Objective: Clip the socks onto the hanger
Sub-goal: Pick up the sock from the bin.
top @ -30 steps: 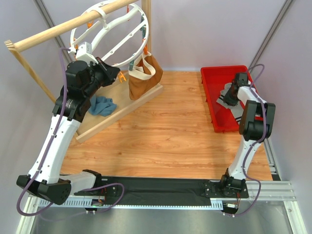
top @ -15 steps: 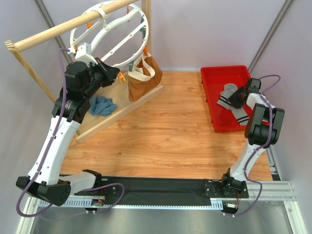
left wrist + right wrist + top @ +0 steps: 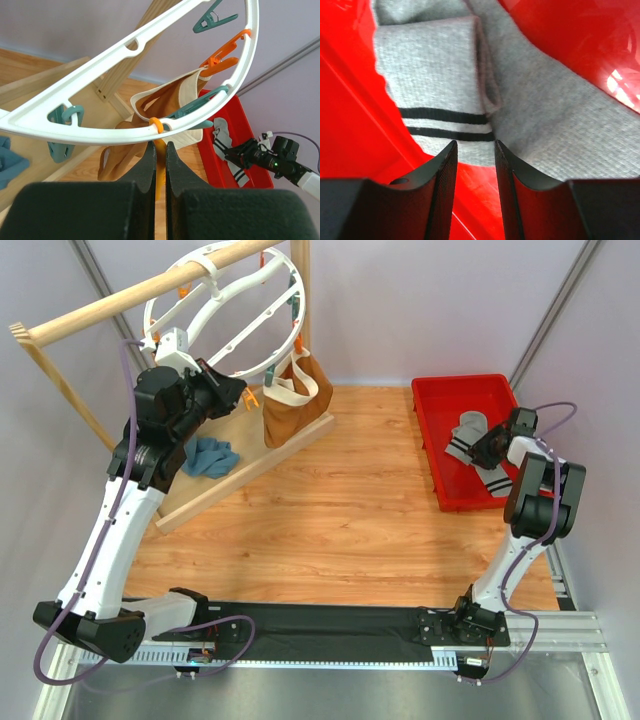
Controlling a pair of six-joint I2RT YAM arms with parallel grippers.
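From above, the socks (image 3: 467,437) lie flat inside the red bin (image 3: 462,381). Their long axes run roughly along the bin's length, and one striped cuff is toward its near end. My right hand (image 3: 482,451) is down in the bin, over them. Well left of the bin, the hanger (image 3: 225,315) hangs tilted on the wooden rail (image 3: 120,298), with my left hand (image 3: 236,395) at its lower rim.

My left wrist view shows the left hand (image 3: 159,150) clenched on an orange clip (image 3: 160,172) that dangles from the hanger (image 3: 100,132). The socks (image 3: 222,136) show in the bin (image 3: 207,155) beyond.

In my right wrist view, the right hand (image 3: 475,150) is released, its fingers a little apart with nothing between them. It is just above a sock's (image 3: 435,75) striped cuff, which points toward the hand, and the bin (image 3: 355,115) is red all around.
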